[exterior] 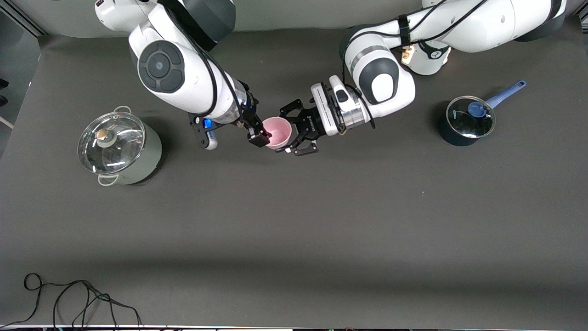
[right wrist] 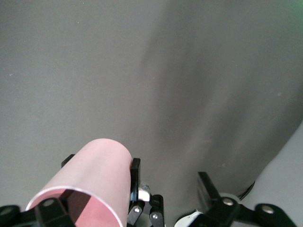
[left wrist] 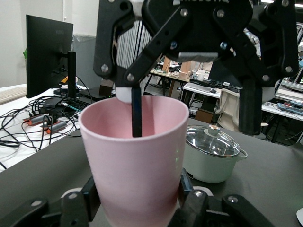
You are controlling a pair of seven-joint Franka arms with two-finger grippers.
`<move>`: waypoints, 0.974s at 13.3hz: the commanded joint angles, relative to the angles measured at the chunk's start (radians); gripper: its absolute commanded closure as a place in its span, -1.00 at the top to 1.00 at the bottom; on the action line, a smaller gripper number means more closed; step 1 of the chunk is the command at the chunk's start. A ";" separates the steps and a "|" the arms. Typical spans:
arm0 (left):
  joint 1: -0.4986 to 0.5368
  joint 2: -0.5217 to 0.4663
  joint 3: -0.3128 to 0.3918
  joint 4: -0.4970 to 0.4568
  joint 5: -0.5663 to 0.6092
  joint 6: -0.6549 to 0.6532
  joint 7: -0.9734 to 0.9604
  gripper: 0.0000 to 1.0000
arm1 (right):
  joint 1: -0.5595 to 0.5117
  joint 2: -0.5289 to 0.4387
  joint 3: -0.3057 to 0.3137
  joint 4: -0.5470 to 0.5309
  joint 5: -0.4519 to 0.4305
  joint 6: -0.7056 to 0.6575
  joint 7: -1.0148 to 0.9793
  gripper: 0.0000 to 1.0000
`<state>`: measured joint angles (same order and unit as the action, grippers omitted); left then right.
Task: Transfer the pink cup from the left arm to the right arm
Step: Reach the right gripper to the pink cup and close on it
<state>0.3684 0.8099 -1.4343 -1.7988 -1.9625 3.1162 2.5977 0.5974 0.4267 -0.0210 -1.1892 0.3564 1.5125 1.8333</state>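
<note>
The pink cup (exterior: 278, 131) is upright in the air over the middle of the table, toward the robots' bases. My left gripper (exterior: 288, 131) is shut on its body; in the left wrist view (left wrist: 138, 195) the pads press both sides of the cup (left wrist: 137, 170). My right gripper (exterior: 263, 134) is open at the cup's rim. In the left wrist view (left wrist: 193, 124) one finger hangs inside the cup and the other stands well clear outside it. The right wrist view shows the cup (right wrist: 94, 175) and my right gripper (right wrist: 137, 201) straddling its wall.
A pale green pot with a glass lid (exterior: 119, 149) stands toward the right arm's end and shows in the left wrist view (left wrist: 210, 158). A dark blue lidded saucepan (exterior: 468, 120) stands toward the left arm's end. A black cable (exterior: 69, 299) lies near the front edge.
</note>
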 commanded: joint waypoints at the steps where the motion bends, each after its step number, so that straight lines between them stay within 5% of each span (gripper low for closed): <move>1: -0.009 -0.017 0.008 0.012 -0.030 0.013 0.013 -0.82 | -0.004 0.015 -0.002 0.040 0.024 -0.023 0.018 -1.00; 9: -0.006 -0.014 0.008 0.012 -0.030 0.013 0.013 -0.70 | -0.011 0.017 -0.005 0.040 0.024 -0.023 -0.003 -1.00; 11: -0.005 -0.014 0.006 0.012 -0.030 0.013 0.012 -0.13 | -0.025 0.017 -0.007 0.040 0.026 -0.023 -0.003 -1.00; 13: -0.003 -0.012 0.008 0.012 -0.032 0.013 0.007 0.10 | -0.036 0.015 -0.008 0.042 0.041 -0.026 -0.032 -1.00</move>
<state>0.3556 0.8119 -1.4348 -1.7970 -1.9645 3.1139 2.5976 0.5846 0.4328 -0.0215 -1.1759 0.3723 1.5243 1.8036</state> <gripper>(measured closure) 0.339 0.921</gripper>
